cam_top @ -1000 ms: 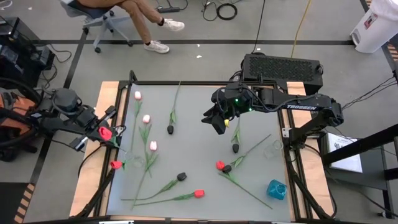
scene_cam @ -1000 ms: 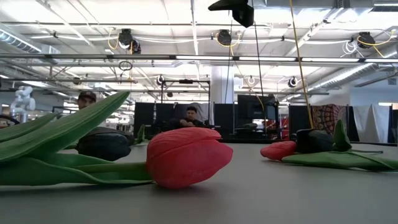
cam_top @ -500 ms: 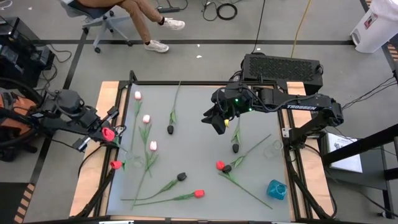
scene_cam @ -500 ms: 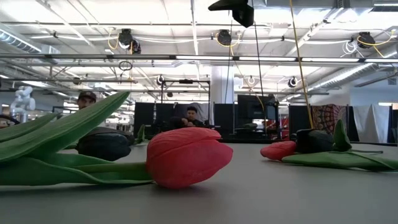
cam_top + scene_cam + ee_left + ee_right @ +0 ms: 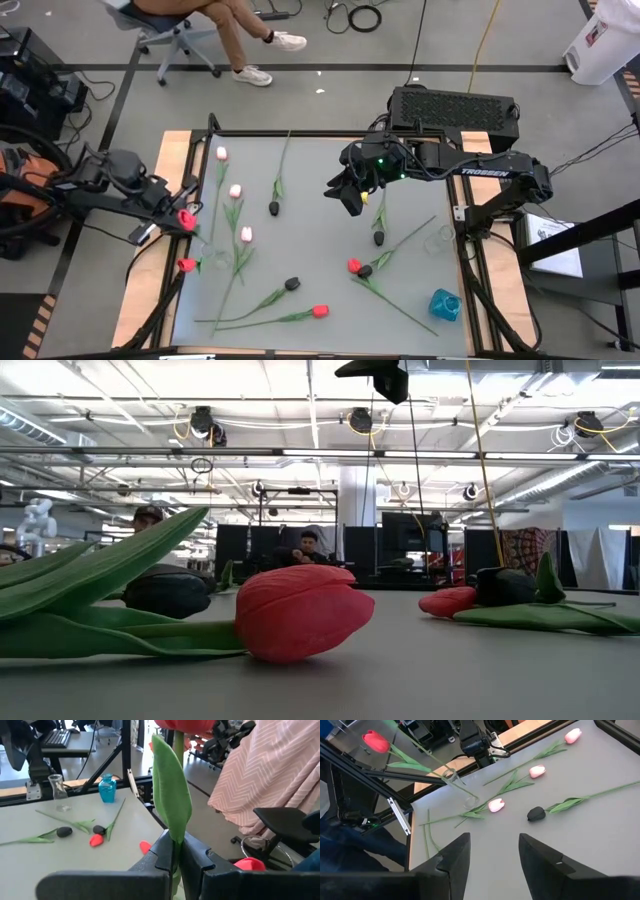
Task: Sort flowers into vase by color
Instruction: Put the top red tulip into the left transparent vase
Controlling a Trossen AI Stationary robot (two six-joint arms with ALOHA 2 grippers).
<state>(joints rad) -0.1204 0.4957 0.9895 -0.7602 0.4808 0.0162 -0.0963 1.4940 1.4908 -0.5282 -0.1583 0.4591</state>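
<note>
Left pincer (image 5: 176, 213), at the left edge of the high view, is clamped on the thin green stem of a red artificial tulip (image 5: 186, 219), carrying it head-up toward the small clear glass vase (image 5: 210, 261) just below, presumably the red one's destination. Right pincer (image 5: 345, 195), upper centre, hangs half-open and empty over the grey bench (image 5: 320, 250), apparently waiting. Remaining pink, black and red tulips lie scattered across it.

The left gripper (image 5: 180, 216) is clamped tight at the table's left edge, while the right gripper (image 5: 345, 196) hovers parted above mid-table.
</note>
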